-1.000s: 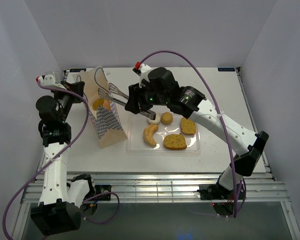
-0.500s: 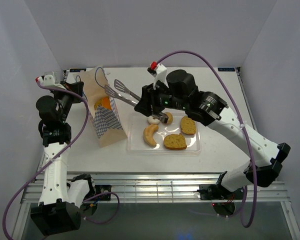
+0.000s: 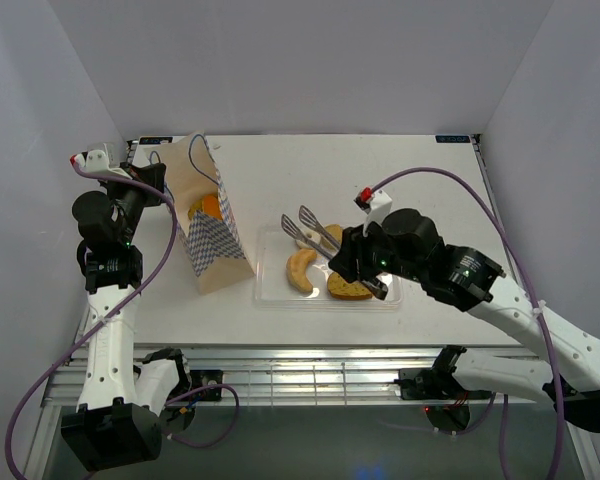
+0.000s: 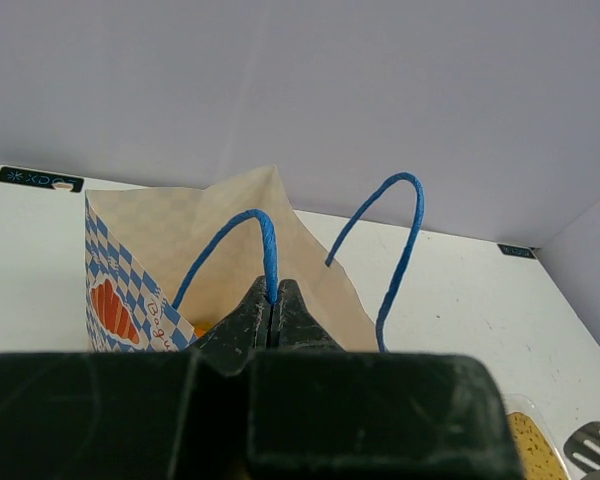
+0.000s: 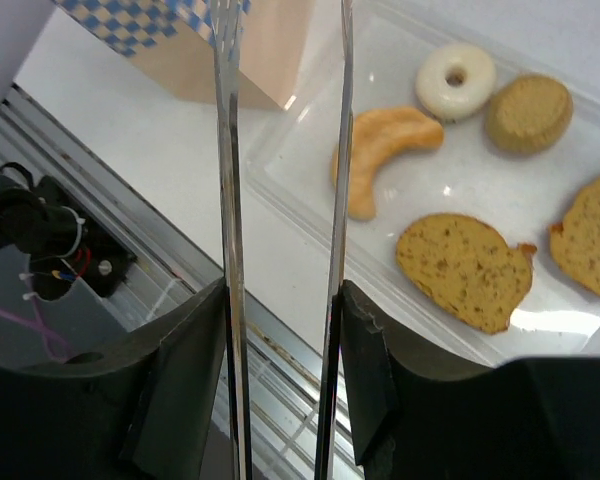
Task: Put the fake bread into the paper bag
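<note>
Pick-up step: your left fingers (image 4: 248,318) pinch the paper bag's (image 3: 218,255) blue cord handle (image 4: 268,245) at left, your right fingers (image 5: 190,350) clasp empty tongs (image 3: 315,235) over the tray (image 3: 268,292), and you next need them lowered astride the speckled toast slice beside the pale crescent (image 3: 300,270).

The paper bag (image 3: 208,225) stands at nine o'clock on the table, tall and tan with blue-and-white chequered sides, its mouth open. Two thin blue cord handles (image 4: 265,245) arch above the rim, and a small orange mark (image 4: 115,305) sits on one chequered side. An orange bread piece (image 3: 210,206) shows inside the mouth.

The remaining bread lies flat in a loose group at three o'clock of the bag. In the right wrist view, a pale orange crescent (image 5: 380,150) has a white ring (image 5: 455,78) at its one o'clock. A round brown bun (image 5: 528,112) lies just beside the ring at three o'clock. A speckled brown toast slice (image 5: 465,268) sits at five o'clock of the crescent. A second slice (image 5: 592,235) lies at its three o'clock, cut off by the edge.
</note>
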`<state>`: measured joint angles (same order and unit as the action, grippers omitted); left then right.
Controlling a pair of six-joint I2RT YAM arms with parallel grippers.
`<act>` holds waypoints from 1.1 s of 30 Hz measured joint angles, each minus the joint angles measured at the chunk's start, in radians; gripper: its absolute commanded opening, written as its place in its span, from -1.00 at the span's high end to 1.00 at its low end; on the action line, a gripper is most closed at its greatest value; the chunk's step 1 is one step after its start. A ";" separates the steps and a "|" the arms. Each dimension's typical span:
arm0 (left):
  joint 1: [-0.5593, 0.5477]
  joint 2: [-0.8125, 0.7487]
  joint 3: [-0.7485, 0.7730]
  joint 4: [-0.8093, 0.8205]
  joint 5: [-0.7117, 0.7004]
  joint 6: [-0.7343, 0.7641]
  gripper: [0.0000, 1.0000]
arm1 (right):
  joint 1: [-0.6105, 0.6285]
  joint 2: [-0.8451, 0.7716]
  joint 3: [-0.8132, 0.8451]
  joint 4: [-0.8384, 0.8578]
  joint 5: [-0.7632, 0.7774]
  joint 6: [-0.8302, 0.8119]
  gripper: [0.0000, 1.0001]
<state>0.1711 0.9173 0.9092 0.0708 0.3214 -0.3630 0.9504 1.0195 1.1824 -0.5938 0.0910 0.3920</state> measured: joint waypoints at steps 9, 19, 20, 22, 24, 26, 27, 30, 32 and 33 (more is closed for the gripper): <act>0.000 0.002 0.000 -0.001 0.000 0.000 1.00 | -0.043 -0.166 -0.296 -0.053 0.068 0.074 -0.04; 0.000 0.003 0.000 -0.003 0.000 -0.002 1.00 | -0.065 -0.296 -0.412 -0.142 0.128 0.171 0.00; 0.000 0.003 0.000 -0.003 0.000 -0.002 1.00 | -0.065 -0.307 -0.423 -0.149 0.136 0.181 0.01; 0.000 0.003 0.000 -0.003 0.000 -0.004 1.00 | -0.065 -0.334 -0.445 -0.174 0.149 0.204 0.01; 0.000 0.005 0.000 -0.003 0.000 -0.005 1.00 | -0.065 -0.359 -0.462 -0.199 0.160 0.224 0.02; 0.000 0.007 0.000 -0.003 0.000 -0.005 1.00 | -0.065 -0.378 -0.474 -0.221 0.171 0.241 0.02; 0.000 0.009 0.000 -0.003 0.000 -0.005 1.00 | -0.065 -0.386 -0.481 -0.228 0.173 0.251 0.02; 0.000 0.011 0.000 -0.003 0.000 -0.005 1.00 | -0.066 -0.399 -0.501 -0.246 0.177 0.273 0.02; 0.000 0.011 0.000 -0.003 0.000 -0.005 1.00 | -0.066 -0.401 -0.512 -0.260 0.182 0.285 0.02; 0.000 0.011 0.000 -0.003 0.000 -0.005 1.00 | -0.066 -0.403 -0.514 -0.273 0.187 0.291 0.02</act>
<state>0.1711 0.9279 0.9092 0.0681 0.3218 -0.3679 0.8848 0.6163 0.6685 -0.8665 0.2783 0.6834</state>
